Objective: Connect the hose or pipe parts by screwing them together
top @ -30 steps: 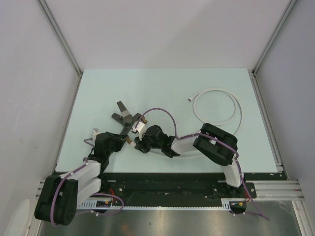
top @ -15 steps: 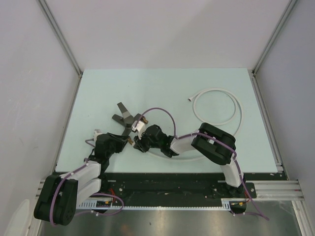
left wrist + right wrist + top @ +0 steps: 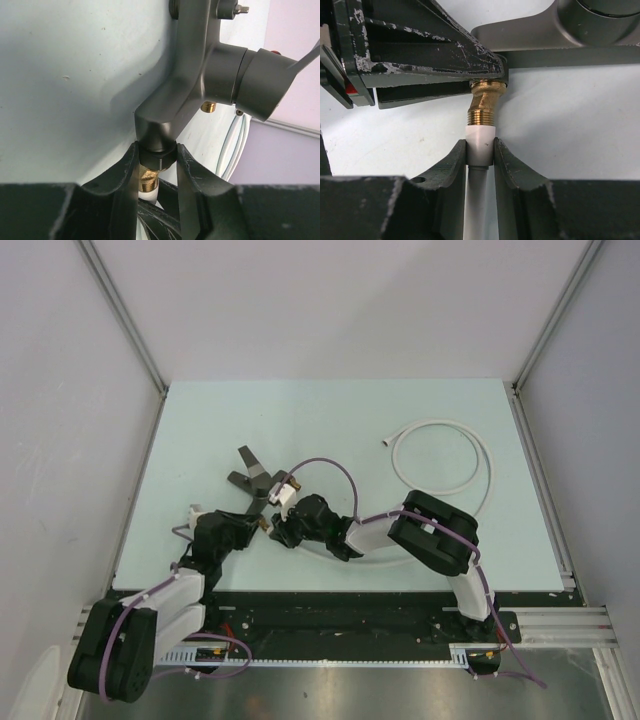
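Note:
The dark grey tap fitting (image 3: 256, 480) lies left of the table's centre, lever pointing away. My left gripper (image 3: 259, 522) is shut on its near stub. In the left wrist view the left gripper (image 3: 156, 151) clamps the dark collar of the fitting (image 3: 200, 75), just above the brass thread (image 3: 148, 179). My right gripper (image 3: 279, 531) is shut on the white hose's end connector (image 3: 480, 142). In the right wrist view the right gripper (image 3: 480, 149) holds that connector butted against the brass thread (image 3: 484, 107). The white hose (image 3: 472, 456) loops to the right, its free end (image 3: 388, 443) lying loose.
Purple robot cable (image 3: 335, 472) arcs over the right wrist beside the fitting. The right arm's elbow (image 3: 436, 532) sits over the near part of the hose loop. Grey walls and metal rails (image 3: 540, 450) border the pale mat.
The right gripper's jaws have closed a little on the connector, and the right arm has edged slightly left. The left arm and the fitting have stayed put.

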